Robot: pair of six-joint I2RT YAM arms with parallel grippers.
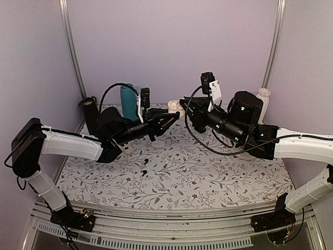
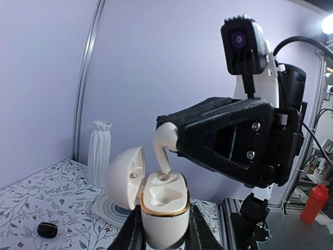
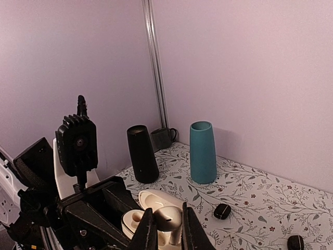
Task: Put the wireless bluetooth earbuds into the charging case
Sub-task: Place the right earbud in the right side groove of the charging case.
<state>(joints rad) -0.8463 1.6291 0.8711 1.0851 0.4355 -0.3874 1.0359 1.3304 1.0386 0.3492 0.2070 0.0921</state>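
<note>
The white charging case [image 2: 164,208] is held up above the table with its lid [image 2: 122,177] swung open to the back. My left gripper [image 2: 164,232] is shut on the case's lower body. My right gripper [image 3: 167,224] is shut on a white earbud [image 3: 171,216], gripping its bulb. The earbud [image 2: 165,143] hangs stem down, with the stem's tip inside the case's far hollow. The near hollow shows nothing in it. In the top view the left gripper [image 1: 169,119] and right gripper [image 1: 183,108] meet near the back of the table.
A teal vase [image 3: 203,152], a black cylinder [image 3: 142,153] and a small dark mug [image 3: 162,138] stand at the back left. A white ribbed vase [image 2: 100,151] stands back right beside a round coaster [image 2: 106,208]. Black pebble cases [image 3: 222,211] [image 3: 295,242] lie on the flowered cloth.
</note>
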